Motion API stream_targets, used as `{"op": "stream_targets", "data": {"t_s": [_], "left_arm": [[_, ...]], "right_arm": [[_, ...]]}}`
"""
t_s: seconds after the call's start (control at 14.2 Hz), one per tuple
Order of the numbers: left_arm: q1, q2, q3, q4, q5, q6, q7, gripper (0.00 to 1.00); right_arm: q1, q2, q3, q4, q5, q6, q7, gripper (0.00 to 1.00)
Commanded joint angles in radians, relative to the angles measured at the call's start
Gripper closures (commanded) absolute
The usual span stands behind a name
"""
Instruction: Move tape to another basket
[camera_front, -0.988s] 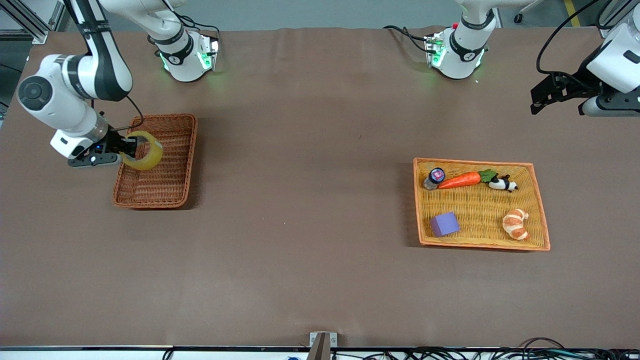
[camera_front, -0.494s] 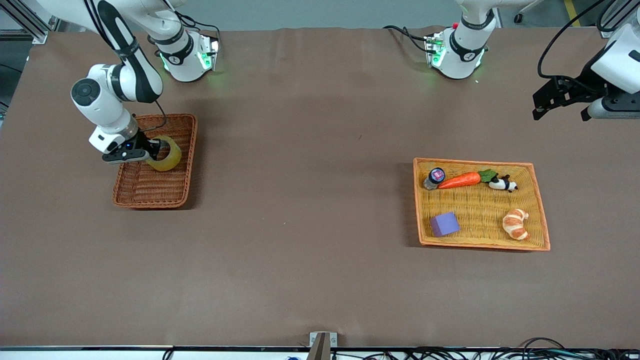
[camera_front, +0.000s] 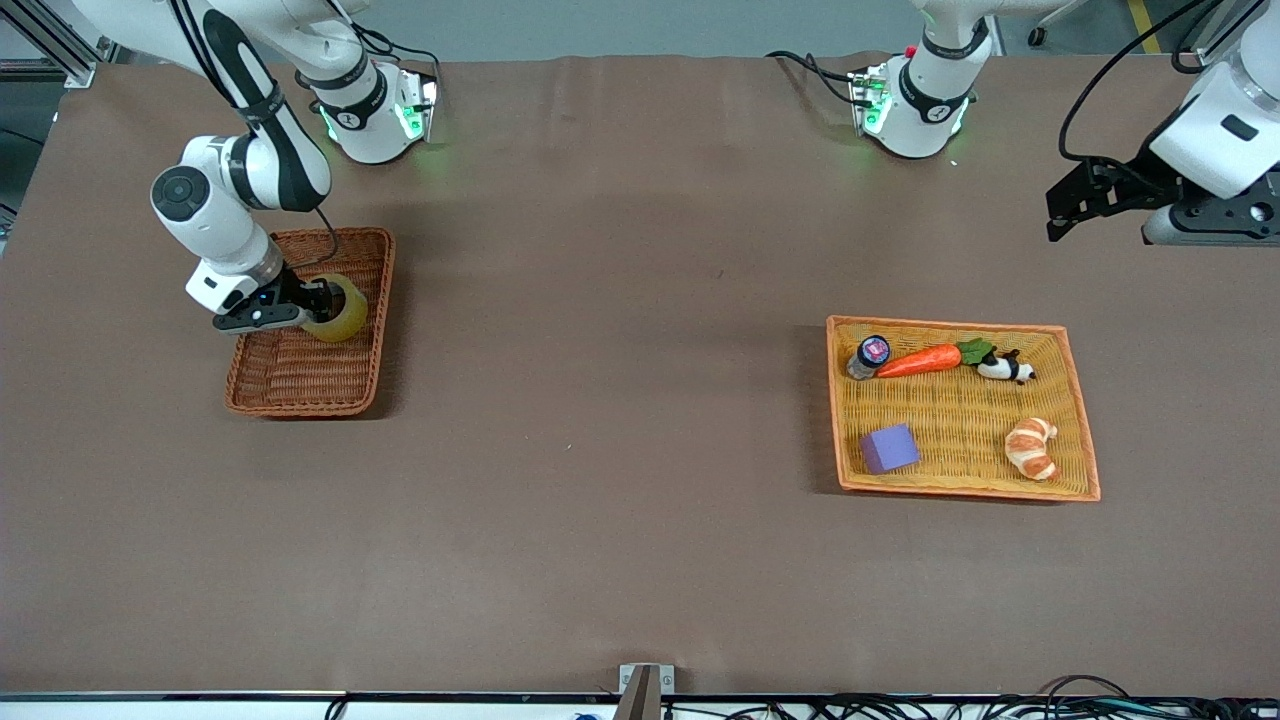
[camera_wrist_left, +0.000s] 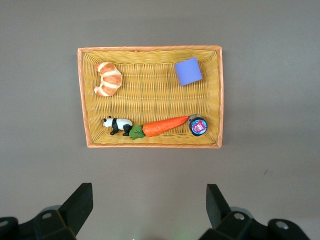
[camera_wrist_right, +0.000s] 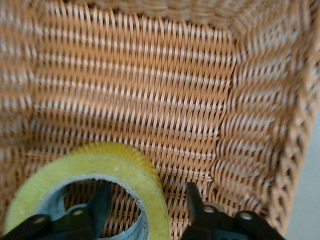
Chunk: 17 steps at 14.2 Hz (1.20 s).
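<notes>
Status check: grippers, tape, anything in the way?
Right gripper opening to release tape, low inside the basket. Left gripper open, waiting high over the table's left-arm end. Basket floor bare under the tape.

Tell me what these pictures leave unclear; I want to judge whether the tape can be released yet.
- Whether the tape rests on the basket floor: the front view looks from above, and the right wrist view cuts off the roll's lower part.
- The right gripper fingers' contact with the roll: one finger sits inside the ring, one outside, blurred in the right wrist view.
- The left gripper waits open; its fingertips are in plain view in the left wrist view.
</notes>
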<state>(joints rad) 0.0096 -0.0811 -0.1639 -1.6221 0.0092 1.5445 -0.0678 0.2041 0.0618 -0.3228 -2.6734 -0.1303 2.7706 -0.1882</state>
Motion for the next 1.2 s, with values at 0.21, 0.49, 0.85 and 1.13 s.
{"op": "stream_targets", "data": {"t_s": [0.21, 0.49, 0.85, 1.13], "left_arm": [[0.000, -0.020, -0.008, -0.015, 0.002, 0.009, 0.016, 0.00], [0.007, -0.026, -0.005, -0.010, -0.002, 0.005, 0.019, 0.00], [0.007, -0.022, -0.003, 0.005, 0.003, 0.008, 0.019, 0.00], [0.007, -0.022, 0.003, 0.016, 0.011, 0.002, 0.017, 0.00]], "right_arm": [[-0.011, -0.158, 0.016, 0.471, 0.038, -0.691, 0.004, 0.00], [-0.174, -0.151, 0.198, 0.714, 0.084, -0.856, 0.093, 0.00], [-0.256, -0.114, 0.270, 0.959, 0.083, -0.965, 0.130, 0.00], [-0.273, -0.099, 0.288, 1.087, 0.136, -1.115, 0.224, 0.00]]}}
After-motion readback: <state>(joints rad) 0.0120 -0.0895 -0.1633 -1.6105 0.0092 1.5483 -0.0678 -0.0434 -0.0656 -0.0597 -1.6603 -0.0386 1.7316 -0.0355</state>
